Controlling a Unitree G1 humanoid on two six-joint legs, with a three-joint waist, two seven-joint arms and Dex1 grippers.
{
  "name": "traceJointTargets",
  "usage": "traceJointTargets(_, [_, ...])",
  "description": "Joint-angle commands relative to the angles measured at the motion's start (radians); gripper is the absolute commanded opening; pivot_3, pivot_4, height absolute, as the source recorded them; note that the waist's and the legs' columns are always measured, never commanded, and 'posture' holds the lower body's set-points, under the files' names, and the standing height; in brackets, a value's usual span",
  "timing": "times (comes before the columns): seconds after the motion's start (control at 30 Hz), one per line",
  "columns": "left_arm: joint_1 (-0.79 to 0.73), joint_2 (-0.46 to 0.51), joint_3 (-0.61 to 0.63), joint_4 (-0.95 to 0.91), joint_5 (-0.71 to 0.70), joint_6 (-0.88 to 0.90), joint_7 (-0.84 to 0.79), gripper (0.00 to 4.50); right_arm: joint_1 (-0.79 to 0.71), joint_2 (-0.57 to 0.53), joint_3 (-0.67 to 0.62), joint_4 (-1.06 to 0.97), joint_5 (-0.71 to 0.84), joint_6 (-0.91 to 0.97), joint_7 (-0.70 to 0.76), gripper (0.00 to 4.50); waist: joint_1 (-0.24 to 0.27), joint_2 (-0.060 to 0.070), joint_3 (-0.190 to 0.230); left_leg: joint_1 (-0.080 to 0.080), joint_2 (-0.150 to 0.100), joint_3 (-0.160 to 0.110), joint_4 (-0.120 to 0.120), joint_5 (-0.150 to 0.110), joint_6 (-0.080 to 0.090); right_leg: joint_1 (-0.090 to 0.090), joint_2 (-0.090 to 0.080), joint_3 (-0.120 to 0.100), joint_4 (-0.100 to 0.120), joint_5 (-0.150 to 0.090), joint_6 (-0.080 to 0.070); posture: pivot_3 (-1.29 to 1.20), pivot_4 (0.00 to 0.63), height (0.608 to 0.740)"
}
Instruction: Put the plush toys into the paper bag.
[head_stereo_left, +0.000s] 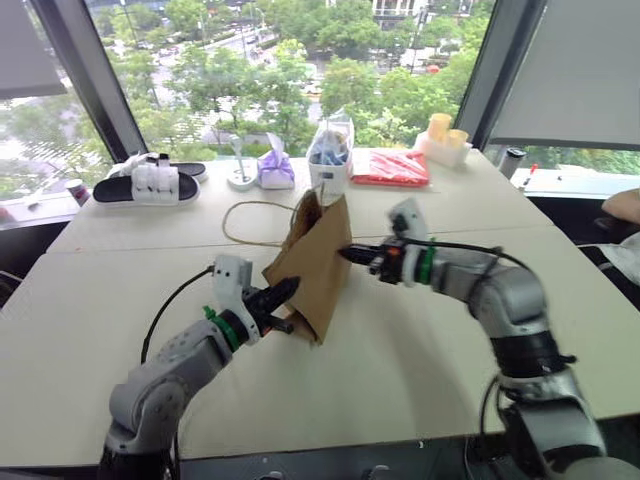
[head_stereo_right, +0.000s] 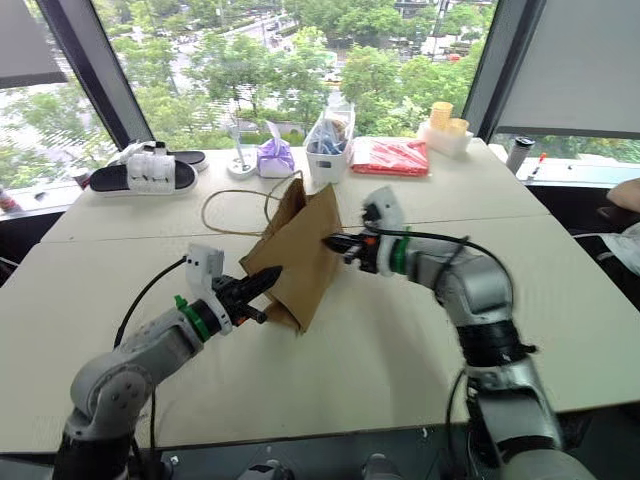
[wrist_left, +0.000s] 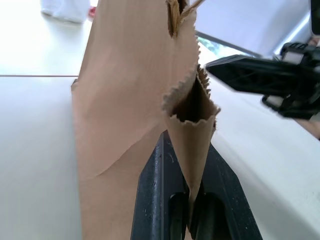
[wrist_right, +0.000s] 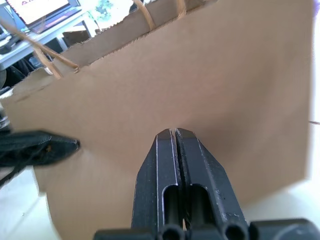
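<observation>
**Operator:** Since the paper bag is thin kraft stock, how should it be expected to handle?

**Technician:** Treat it as light and creasable. It holds a fold and has enough stiffness of its own to keep its shape. It stands near the middle of the white table, tilted, with its serrated mouth only narrowly parted. Recommended hold points are the top rim or the side gusset, not the flat panel, where fingers would probably slip. The loop handle sticks out in the air from the bag's mouth.

**Operator:** State of each gripper?

**Technician:** The left gripper is closed, pinching a folded edge of the bag between its fingers. The right gripper has its fingers pressed together with nothing visible between them; its tips rest at or just short of the bag's broad side, and contact cannot be confirmed.

**Operator:** What does each view contribute?

**Technician:** The left wrist view shows the pinched fold and the small opening in the gusset, which the head views do not resolve. The right wrist view shows the bare fingertips. The head views alone show the far edge of the table: a purple pouch, a clear plastic bag, a red packet and black-and-white slippers. I can't pick out the plush toys there.
</observation>
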Motion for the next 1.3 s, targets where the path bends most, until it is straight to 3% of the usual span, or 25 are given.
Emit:
traceJointTargets(0.03, [-0.115, 0.085, 0.042, 0.118, -0.049, 0.008, -0.210, 0.07, 0.069, -0.110, -0.137, -0.134, 0.108, 0.022, 0.093, 0.00, -0.001, 0.000, 0.000, 0.000, 0.000, 0.000, 0.000, 0.000, 0.000, 0.000, 0.000, 0.000, 0.000, 0.000, 0.000, 0.00, 0.150, 0.740])
traceJointTargets(0.13, [-0.271, 0.189, -0.006, 0.316, -0.012, 0.001, -0.474, 0.07, 0.173, -0.230, -0.234, -0.197, 0.154, 0.037, 0.148, 0.00, -0.001, 0.000, 0.000, 0.000, 0.000, 0.001, 0.000, 0.000, 0.001, 0.000, 0.000, 0.000, 0.000, 0.000, 0.000, 0.00, 0.150, 0.740])
traceJointTargets(0.3, [-0.491, 0.277, -0.159, 0.630, 0.130, -0.074, -0.879, 0.07, 0.317, -0.342, -0.350, -0.281, 0.195, 0.045, 0.176, 0.00, -0.014, 0.000, 0.000, 0.000, 0.000, 0.002, 0.000, -0.001, 0.001, 0.001, 0.000, 0.000, 0.000, 0.000, 0.001, 0.00, 0.150, 0.740])
traceJointTargets(0.43, [-0.639, 0.252, -0.259, 0.879, 0.258, -0.180, -1.113, 1.27, 0.407, -0.361, -0.416, -0.363, 0.240, 0.076, 0.132, 0.00, -0.018, 0.000, 0.000, 0.001, 0.001, 0.002, 0.000, -0.001, 0.001, 0.001, 0.000, 0.000, -0.001, 0.000, 0.001, 0.00, 0.150, 0.740])
traceJointTargets(0.63, [-0.765, 0.169, -0.321, 1.213, 0.452, -0.387, -1.263, 4.32, 0.484, -0.345, -0.486, -0.458, 0.309, 0.119, 0.043, 0.00, -0.016, -0.001, 0.001, 0.000, 0.001, 0.002, 0.000, -0.001, 0.002, 0.001, -0.001, 0.000, -0.001, 0.000, 0.001, 0.00, 0.150, 0.740])
traceJointTargets(0.73, [-0.780, 0.167, -0.334, 1.295, 0.518, -0.457, -1.282, 4.42, 0.500, -0.339, -0.487, -0.492, 0.339, 0.126, 0.004, 0.00, -0.017, -0.001, 0.001, 0.000, 0.001, 0.001, 0.000, -0.001, 0.002, 0.001, -0.001, 0.000, -0.001, 0.000, 0.001, 0.00, 0.150, 0.740])
traceJointTargets(1.0, [-0.717, 0.271, -0.234, 1.118, 0.494, -0.402, -1.252, 4.42, 0.457, -0.347, -0.391, -0.472, 0.345, 0.084, -0.009, 0.00, -0.020, -0.002, 0.001, 0.000, 0.001, 0.001, 0.000, -0.001, 0.002, 0.000, -0.001, 0.000, 0.000, 0.000, 0.002, 0.00, 0.150, 0.740])
traceJointTargets(1.3, [-0.404, 0.417, 0.032, 0.457, 0.290, -0.034, -1.007, 4.42, 0.342, -0.398, -0.159, -0.325, 0.190, -0.069, 0.133, 0.00, -0.022, -0.001, 0.001, 0.000, 0.002, 0.000, 0.000, -0.001, 0.002, -0.001, -0.001, 0.000, 0.001, 0.000, 0.002, 0.00, 0.150, 0.740])
